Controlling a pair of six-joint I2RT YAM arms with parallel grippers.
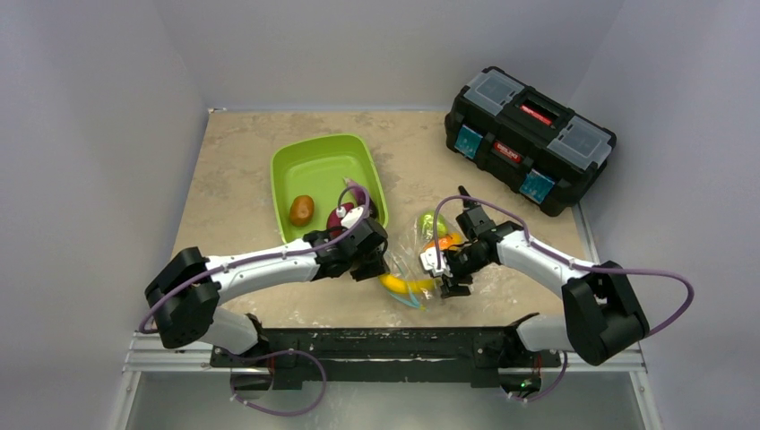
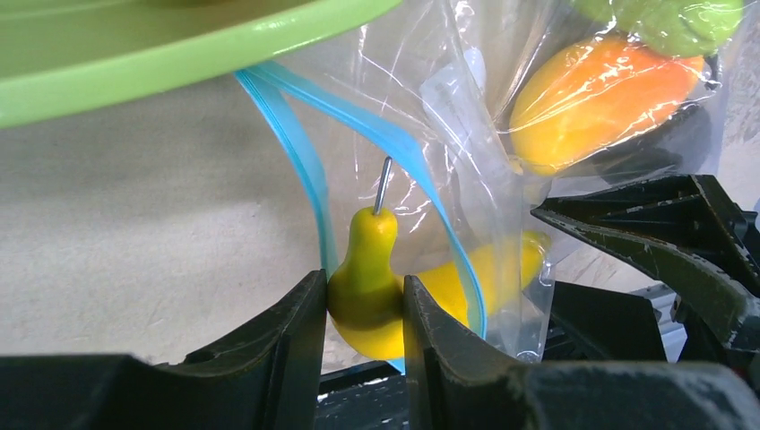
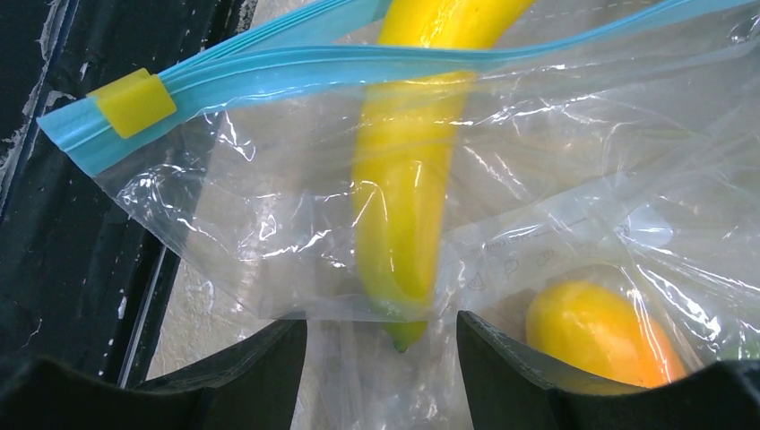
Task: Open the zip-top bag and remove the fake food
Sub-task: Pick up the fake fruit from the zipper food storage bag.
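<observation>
The zip-top bag (image 1: 419, 251) lies between my two grippers, its teal zipper strip (image 3: 296, 63) parted and a yellow slider (image 3: 133, 103) at one end. My left gripper (image 2: 363, 281) is shut on a small yellow pear (image 2: 367, 296), which sticks out through the bag's mouth; it also shows in the top view (image 1: 401, 285). My right gripper (image 3: 381, 327) is open, its jaws either side of the bag's bottom edge and the banana's green tip (image 3: 405, 333). An orange piece (image 2: 600, 98) and a green pear (image 2: 681, 22) lie inside the bag.
The lime-green tray (image 1: 305, 161) stands just behind my left gripper, holding a brown kiwi (image 1: 302, 210) and a dark red piece (image 1: 339, 218) partly hidden by the arm. A black toolbox (image 1: 529, 139) sits at the back right. The black base rail (image 1: 376, 345) runs along the near edge.
</observation>
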